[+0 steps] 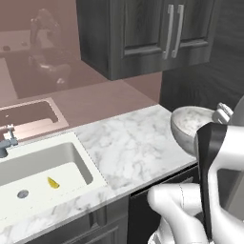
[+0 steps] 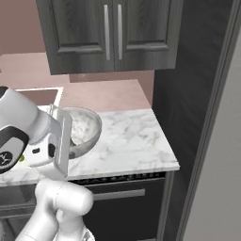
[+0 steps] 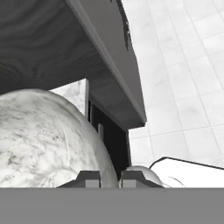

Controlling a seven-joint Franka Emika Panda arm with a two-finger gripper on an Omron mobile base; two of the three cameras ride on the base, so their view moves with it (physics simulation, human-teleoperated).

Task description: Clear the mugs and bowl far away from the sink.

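Bowl point(image 1: 188, 125) half hidden behind the arm in the left base view — near rim not visible. Sink point(image 1: 71, 143) cut off at the left edge, faucet point(image 1: 5, 143) mostly out of frame. Small yellow thing point(image 1: 53, 182) in the basin — too small to identify.

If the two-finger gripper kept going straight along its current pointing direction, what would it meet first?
Probably the dark cabinet front below the counter; the gripper, shut on the speckled grey-white bowl, points past the bowl's side. Depth is unclear.
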